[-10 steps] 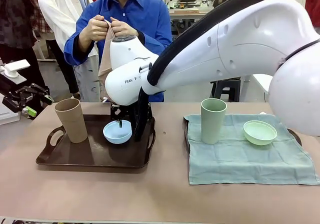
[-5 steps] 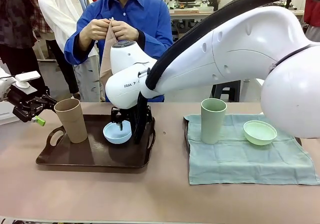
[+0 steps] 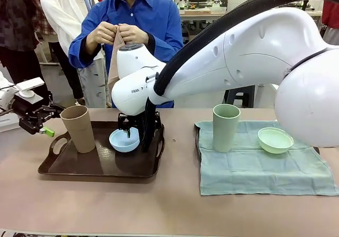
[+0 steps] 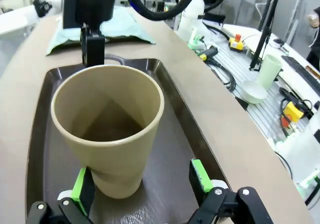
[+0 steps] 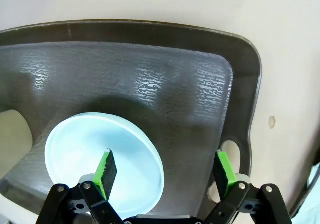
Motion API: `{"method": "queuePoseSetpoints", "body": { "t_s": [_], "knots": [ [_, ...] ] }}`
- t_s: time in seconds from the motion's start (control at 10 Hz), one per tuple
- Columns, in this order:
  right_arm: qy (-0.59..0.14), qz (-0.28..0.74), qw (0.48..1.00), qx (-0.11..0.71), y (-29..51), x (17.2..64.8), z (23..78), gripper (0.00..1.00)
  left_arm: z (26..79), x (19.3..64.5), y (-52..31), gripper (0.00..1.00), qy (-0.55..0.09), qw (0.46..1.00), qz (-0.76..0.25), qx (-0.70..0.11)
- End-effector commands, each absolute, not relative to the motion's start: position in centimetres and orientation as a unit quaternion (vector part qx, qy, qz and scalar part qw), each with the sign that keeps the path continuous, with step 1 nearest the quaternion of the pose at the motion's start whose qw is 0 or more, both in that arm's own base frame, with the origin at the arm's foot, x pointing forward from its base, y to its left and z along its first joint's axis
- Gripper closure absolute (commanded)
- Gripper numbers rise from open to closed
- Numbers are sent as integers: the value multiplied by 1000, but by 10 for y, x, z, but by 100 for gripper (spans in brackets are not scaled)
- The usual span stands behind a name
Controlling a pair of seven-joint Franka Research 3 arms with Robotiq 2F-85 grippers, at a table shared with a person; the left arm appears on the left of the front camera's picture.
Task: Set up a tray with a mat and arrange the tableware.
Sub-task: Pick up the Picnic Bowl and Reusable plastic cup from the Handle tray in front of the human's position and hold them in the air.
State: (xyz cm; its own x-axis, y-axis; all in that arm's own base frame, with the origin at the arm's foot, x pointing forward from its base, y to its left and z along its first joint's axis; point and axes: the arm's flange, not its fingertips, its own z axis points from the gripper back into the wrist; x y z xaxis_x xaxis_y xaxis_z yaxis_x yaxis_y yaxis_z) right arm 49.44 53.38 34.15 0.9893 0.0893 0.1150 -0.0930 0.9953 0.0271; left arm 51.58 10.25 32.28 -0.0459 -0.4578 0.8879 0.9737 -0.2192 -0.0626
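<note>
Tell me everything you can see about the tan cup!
The tan cup is tall, has no handle and is wider at the rim than the base. It looks like matte plastic and is empty. It stands mouth up at the left end of the dark tray. The open left end effector is just to the left of it. The blue bowl is beside it, not touching.

Not much to read here, honestly. The only lettering I can spot is black "FRA" on the white casing of the right arm [image 3: 139,83], with the rest cut off by the cable. Nothing else is legible.
</note>
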Motion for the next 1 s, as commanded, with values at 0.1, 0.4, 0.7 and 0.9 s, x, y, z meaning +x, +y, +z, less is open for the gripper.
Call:
{"method": "queuePoseSetpoints", "body": {
  "t_s": [0.1,0.4,0.7,0.9],
  "knots": [
    [-67,30,997,4,545,498,336,0,322,514,84,0,-340,535,-658,-406],
    [-64,35,997,2,551,500,330,0,319,522,65,0,-334,541,-659,-402],
    [-68,39,997,7,553,500,329,0,316,522,48,0,-317,538,-670,-401],
    [-70,41,997,13,555,500,328,0,315,518,37,0,-308,537,-675,-402]
  ]
}}
